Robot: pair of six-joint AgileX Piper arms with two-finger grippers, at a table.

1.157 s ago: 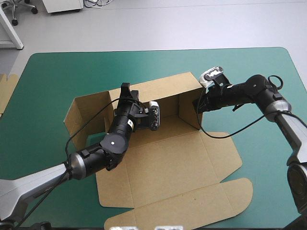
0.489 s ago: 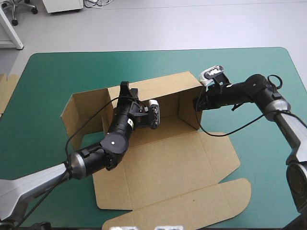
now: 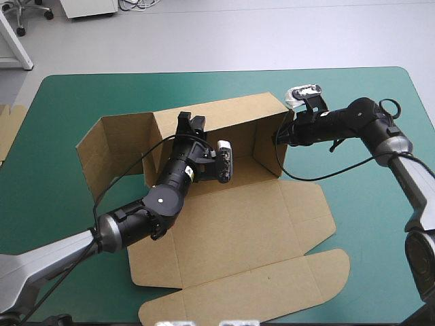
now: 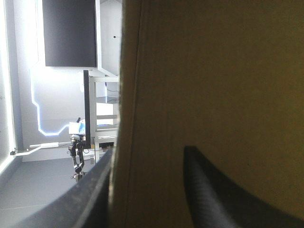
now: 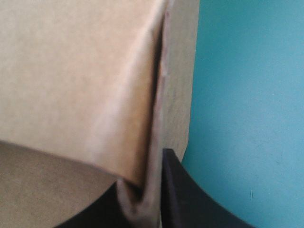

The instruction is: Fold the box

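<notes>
At the table's (image 3: 360,88) centre the box (image 3: 231,224) is being held, rear wall raised, its long axis running along the far edge. The wall's middle is being released by the left gripper (image 3: 190,122), its right-hand corner pinched by the right gripper (image 3: 280,138).

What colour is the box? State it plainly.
Plain brown, no print; the box shows best in the high view.

Far ahead of the left gripper (image 3: 189,123), past the table (image 3: 61,102), pale grey floor (image 3: 238,41) carries a white cabinet (image 3: 88,7) and a chair base (image 3: 46,12). In its wrist view, a white shelf frame (image 4: 102,99) stands ahead against a bright white wall (image 4: 61,95).
</notes>
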